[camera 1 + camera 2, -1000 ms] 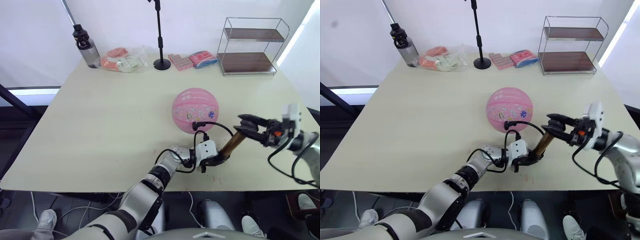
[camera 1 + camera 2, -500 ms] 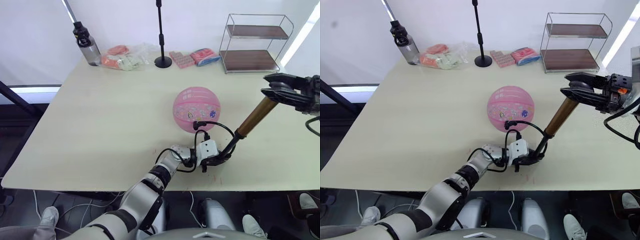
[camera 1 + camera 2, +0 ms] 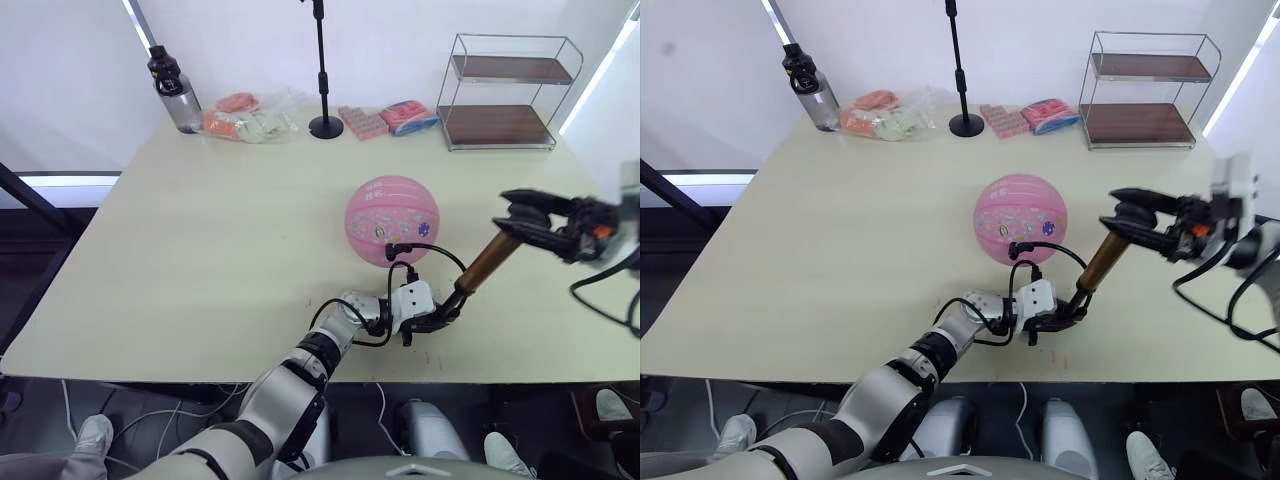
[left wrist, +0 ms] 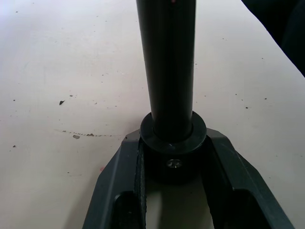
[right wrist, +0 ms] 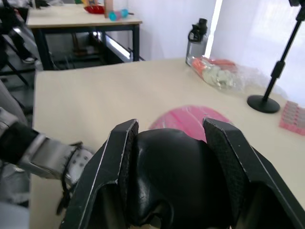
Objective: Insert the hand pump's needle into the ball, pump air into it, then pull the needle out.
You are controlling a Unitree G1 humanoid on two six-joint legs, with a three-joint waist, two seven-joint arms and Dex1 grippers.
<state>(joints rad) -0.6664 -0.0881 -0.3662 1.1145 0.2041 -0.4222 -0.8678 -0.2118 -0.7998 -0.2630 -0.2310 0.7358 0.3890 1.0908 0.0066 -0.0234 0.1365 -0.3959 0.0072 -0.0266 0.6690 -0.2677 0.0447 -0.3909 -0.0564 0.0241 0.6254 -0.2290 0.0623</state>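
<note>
Nearest you, at the front edge of the worktop (image 3: 180, 270), your left end effector (image 3: 432, 320) is clamped on the black foot of the hand pump (image 3: 478, 272), its fingers (image 4: 114, 191) set either side of the collar, pinning the base down. From there the bronze barrel leans up and away to your right, where the right end effector (image 3: 520, 215) is closed around the black T-handle; the wrist view shows both fingers (image 5: 114, 157) bearing on the handle's sides. The thin black hose (image 3: 425, 252) loops from the pump's foot up to the near side of the ball (image 3: 392, 220), which sits round, just beyond the left end effector, near the middle of the worktop. The needle itself is too small to confirm, but the hose end meets the ball's surface.

Judgement: you are in the pumping step, with the handle partly raised. The next move calls for a stroke straight along the barrel's axis, with the left grip steady so the foot does not skid or tug the hose.

Farther back stand a wire shelf (image 3: 505, 90), a black stand (image 3: 322, 70), packets (image 3: 385, 118) and a bottle (image 3: 175, 90), all well apart from the work.
</note>
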